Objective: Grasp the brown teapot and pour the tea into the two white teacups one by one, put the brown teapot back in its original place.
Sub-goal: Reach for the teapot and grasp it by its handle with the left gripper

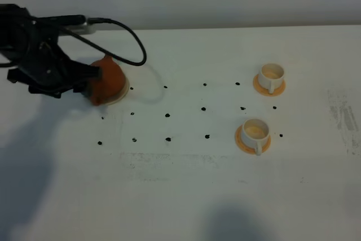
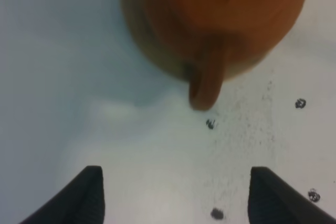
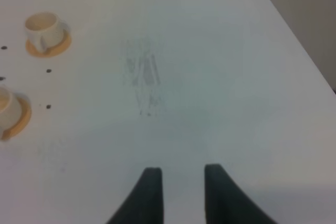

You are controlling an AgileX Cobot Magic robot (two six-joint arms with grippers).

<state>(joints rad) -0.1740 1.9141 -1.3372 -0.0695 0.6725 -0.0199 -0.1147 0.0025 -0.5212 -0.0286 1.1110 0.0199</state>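
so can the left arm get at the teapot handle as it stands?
Probably yes. The left tool is open, and the teapot has its handle pointing toward it; only bare table lies between.

Counted one round reddish-brown clay teapot (image 1: 106,80), two small white cylindrical teacups (image 1: 271,74) (image 1: 254,131), two round orange coasters (image 1: 257,87) (image 1: 241,141), one flat cream disc (image 1: 122,93).
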